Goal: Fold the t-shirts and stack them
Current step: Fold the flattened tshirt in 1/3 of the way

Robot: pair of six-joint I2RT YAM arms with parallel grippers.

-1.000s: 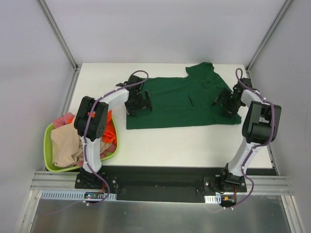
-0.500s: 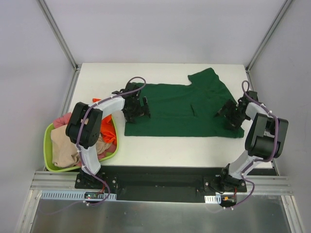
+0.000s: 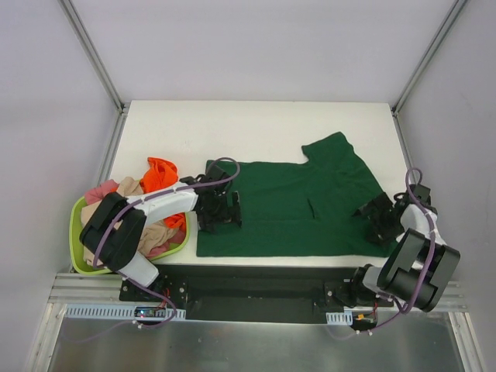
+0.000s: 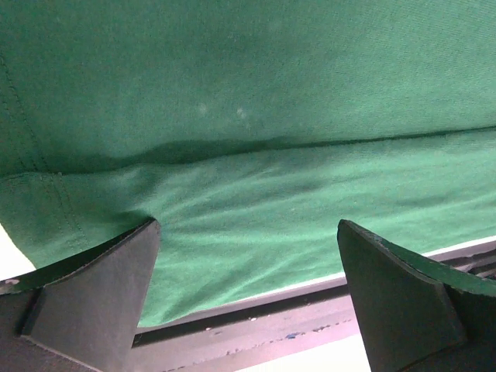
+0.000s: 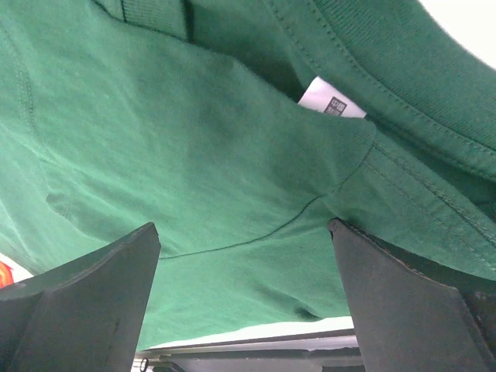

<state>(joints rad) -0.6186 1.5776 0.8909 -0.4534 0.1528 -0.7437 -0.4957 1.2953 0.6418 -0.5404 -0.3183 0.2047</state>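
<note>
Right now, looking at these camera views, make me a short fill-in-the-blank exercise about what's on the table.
1. The t-shirt spread flat on the table is dark ____.
2. The orange shirt tops a pile in a lime-green plastic ____.
3. In the right wrist view, the small neck label is ____.
Missing words: green; basket; white.

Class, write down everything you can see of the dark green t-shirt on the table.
The dark green t-shirt, soft knit cloth, lies spread sideways on the white table, one long side at the near edge, a short sleeve pointing far-right. A small white label shows at the neck. The left gripper and right gripper sit open on opposite ends.
</note>
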